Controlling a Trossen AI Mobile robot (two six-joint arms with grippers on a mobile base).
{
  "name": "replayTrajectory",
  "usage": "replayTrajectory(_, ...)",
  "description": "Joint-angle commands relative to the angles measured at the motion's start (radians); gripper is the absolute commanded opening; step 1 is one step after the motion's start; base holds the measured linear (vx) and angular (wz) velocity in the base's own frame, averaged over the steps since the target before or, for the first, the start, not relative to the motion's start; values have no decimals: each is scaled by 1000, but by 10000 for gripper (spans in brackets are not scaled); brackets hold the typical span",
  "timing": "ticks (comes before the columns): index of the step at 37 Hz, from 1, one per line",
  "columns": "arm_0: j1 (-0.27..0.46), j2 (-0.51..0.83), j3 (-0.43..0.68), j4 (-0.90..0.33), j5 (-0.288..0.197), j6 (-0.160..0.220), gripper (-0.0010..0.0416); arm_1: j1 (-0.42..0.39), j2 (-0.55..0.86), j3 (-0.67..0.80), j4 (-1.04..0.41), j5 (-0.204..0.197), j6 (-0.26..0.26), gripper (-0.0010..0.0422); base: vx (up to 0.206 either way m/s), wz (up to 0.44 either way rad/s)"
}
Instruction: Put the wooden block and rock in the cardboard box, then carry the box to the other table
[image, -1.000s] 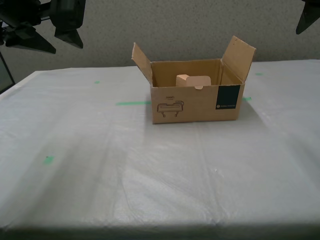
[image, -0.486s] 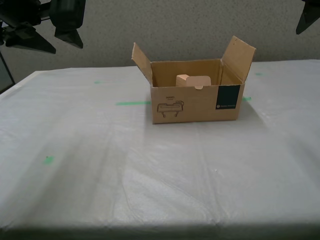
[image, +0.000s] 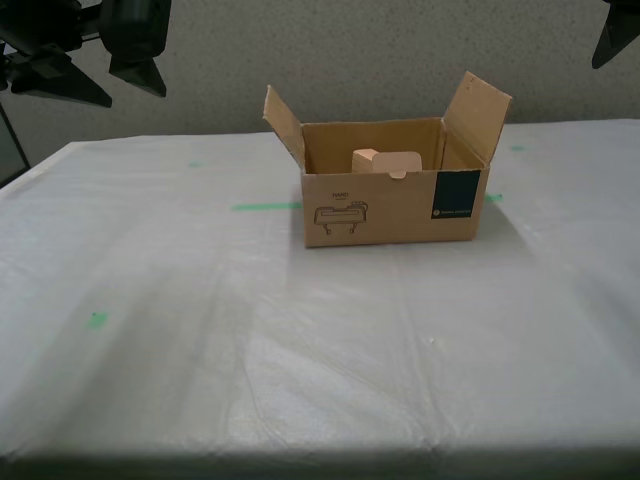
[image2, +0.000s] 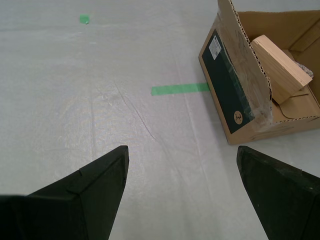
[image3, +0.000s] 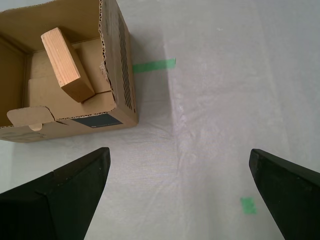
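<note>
Worktop (image: 300, 360) covered in wrinkled whitish film, green tape marks (image: 265, 207) scattered; grey wall behind. Cardboard box (image: 395, 205) stood far centre in exterior view, flaps raised. Wooden block (image3: 67, 65) leaned inside, rock (image2: 304, 68) glimpsed behind. First end effector (image3: 180, 187) and second end effector (image2: 182, 182) spread, raised, nothing held.

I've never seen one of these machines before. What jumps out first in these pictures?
An open brown cardboard box stands alone on a wide table covered in wrinkled whitish film. A pale tan wooden block leans tilted inside it. Green tape marks dot the film, and my two dark claws, the first claw and the second claw, hang open, holding nothing.
</note>
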Motion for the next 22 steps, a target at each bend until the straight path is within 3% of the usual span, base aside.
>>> replayTrajectory(1,0,0,0,0,6,5,388,0,0,0,1,-5,-2,293,0,0)
replayTrajectory(22,0,0,0,0,6,5,388,0,0,0,1,-5,-2,293,0,0)
